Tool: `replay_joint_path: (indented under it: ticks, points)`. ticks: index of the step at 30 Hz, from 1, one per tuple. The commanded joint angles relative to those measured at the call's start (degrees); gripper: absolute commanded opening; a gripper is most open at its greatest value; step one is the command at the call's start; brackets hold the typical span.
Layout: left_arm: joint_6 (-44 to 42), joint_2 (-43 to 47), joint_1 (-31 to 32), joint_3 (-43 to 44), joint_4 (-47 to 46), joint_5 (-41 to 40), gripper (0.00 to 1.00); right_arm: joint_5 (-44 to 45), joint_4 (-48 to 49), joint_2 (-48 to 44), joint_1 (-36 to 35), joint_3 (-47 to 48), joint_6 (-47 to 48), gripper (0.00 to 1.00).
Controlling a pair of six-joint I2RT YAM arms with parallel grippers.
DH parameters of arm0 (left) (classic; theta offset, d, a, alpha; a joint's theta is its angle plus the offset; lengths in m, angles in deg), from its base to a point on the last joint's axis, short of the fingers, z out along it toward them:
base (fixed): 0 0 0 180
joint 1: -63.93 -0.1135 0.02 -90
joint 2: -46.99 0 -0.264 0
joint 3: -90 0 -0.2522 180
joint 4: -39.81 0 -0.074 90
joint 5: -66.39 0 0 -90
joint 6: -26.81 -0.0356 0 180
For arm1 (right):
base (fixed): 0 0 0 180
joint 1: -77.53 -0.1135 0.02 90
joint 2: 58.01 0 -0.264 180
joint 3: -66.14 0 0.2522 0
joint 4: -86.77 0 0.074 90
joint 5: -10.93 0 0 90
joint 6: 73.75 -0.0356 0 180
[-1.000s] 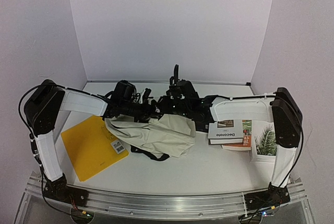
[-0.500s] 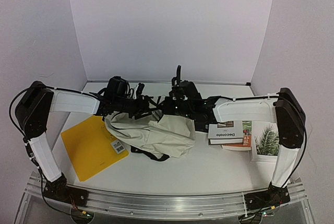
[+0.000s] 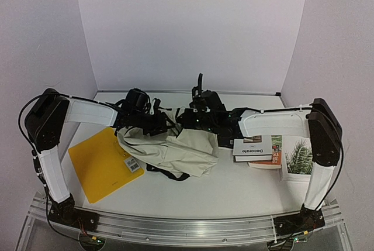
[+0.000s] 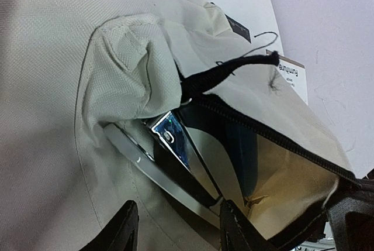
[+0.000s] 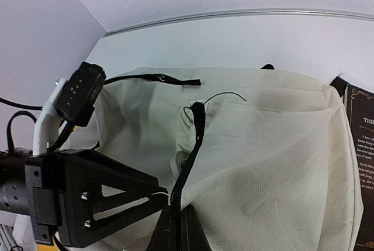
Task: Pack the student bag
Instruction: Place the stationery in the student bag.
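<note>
The student bag [image 3: 175,148], cream with black zipper trim, lies on its side mid-table. My right gripper [image 5: 180,224] is shut on the black zipper trim [image 5: 193,145] at the bag's mouth and holds the edge up; it also shows in the top view [image 3: 191,119]. My left gripper [image 4: 178,230] is open at the mouth, with its fingers [image 4: 125,227] spread over the cream fabric; it also shows in the top view [image 3: 156,123]. A flat, shiny dark item with a silver edge [image 4: 169,163] sits in the opening between the fingers. The lining [image 4: 292,175] shows inside.
A yellow folder [image 3: 105,163] lies left of the bag. A stack of books topped by "Decorate" [image 3: 252,147] and a palm-leaf book [image 3: 298,157] lie to the right. Black straps [image 3: 166,172] stick out at the bag's near side. The back wall is close behind.
</note>
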Motion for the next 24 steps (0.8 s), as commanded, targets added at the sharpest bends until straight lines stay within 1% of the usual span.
replay_joint_path:
  ticks: [1, 5, 11, 16, 24]
  points:
    - [0.3, -3.0, -0.2, 4.9, -0.7, 0.7, 0.45, -0.4, 4.2, -3.4, 0.1, 0.2, -0.3, 0.0]
    - [0.6, -5.0, -0.2, 6.2, -1.7, 2.2, 0.41, -0.4, 4.3, -3.5, 0.1, -0.2, -0.3, 0.0]
    - [1.3, -8.1, -0.2, 8.2, -4.8, 5.5, 0.3, -1.1, 4.7, -2.8, 0.1, -0.3, -0.3, 0.0]
    - [3.8, -11.3, -0.1, 9.9, -9.1, 9.5, 0.23, -1.6, 5.0, -1.9, 0.1, -0.4, -0.6, 0.0]
    - [4.3, -14.1, 1.4, 12.6, -11.8, 11.9, 0.21, -2.1, 5.7, -0.7, 0.1, -0.7, -1.5, 0.0]
